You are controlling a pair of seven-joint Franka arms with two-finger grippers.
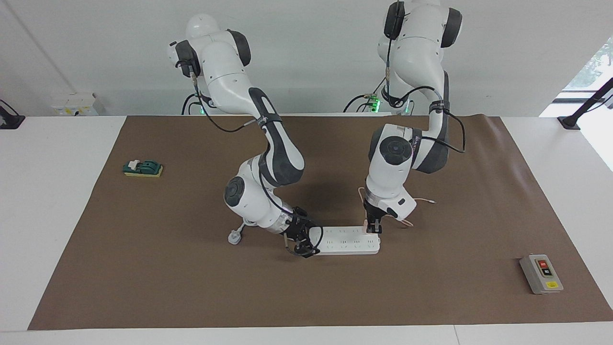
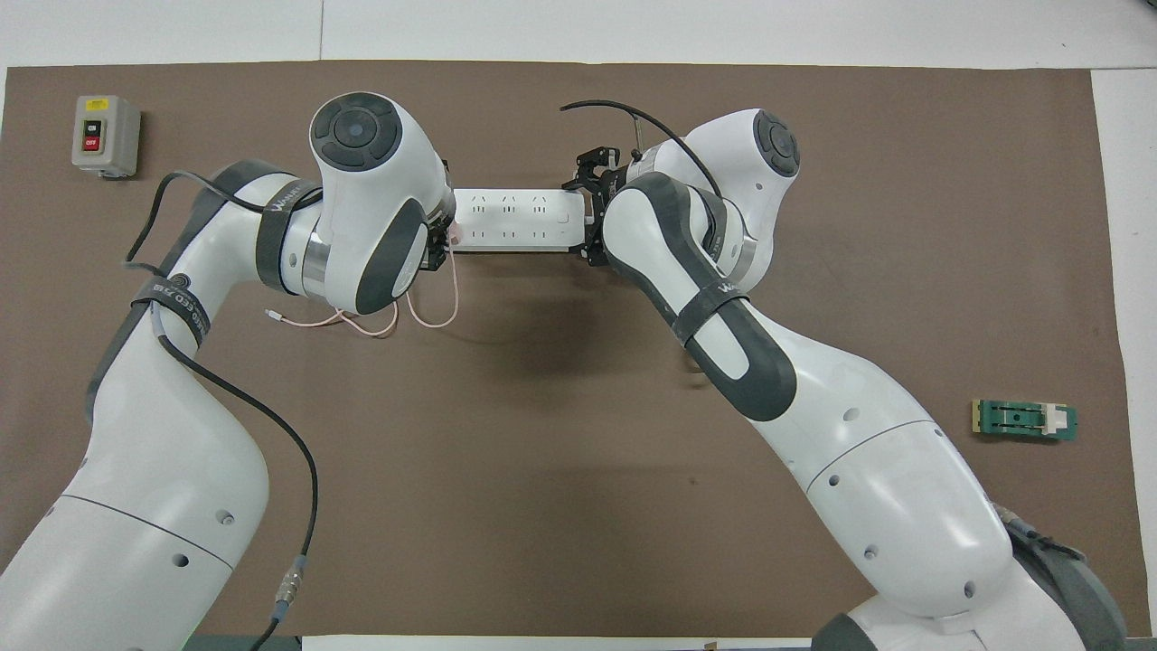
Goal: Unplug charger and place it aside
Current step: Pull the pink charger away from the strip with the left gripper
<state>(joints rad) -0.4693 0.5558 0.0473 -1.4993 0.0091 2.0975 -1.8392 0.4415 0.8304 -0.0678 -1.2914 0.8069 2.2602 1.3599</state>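
Bench (image 1: 72, 249) under brown mat. Power strip (image 1: 347, 240) mid-mat. Right pincer (image 1: 302, 243) grips strip end. Left pincer (image 1: 373, 228) clamped on pink charger (image 1: 366, 224), plugged at strip's left-arm end; cable (image 2: 432, 312) loops nearer robots.

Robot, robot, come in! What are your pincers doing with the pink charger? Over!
Left pincer shut on charger, plugged into the power strip. Right pincer at strip's other end. Nothing in the way.
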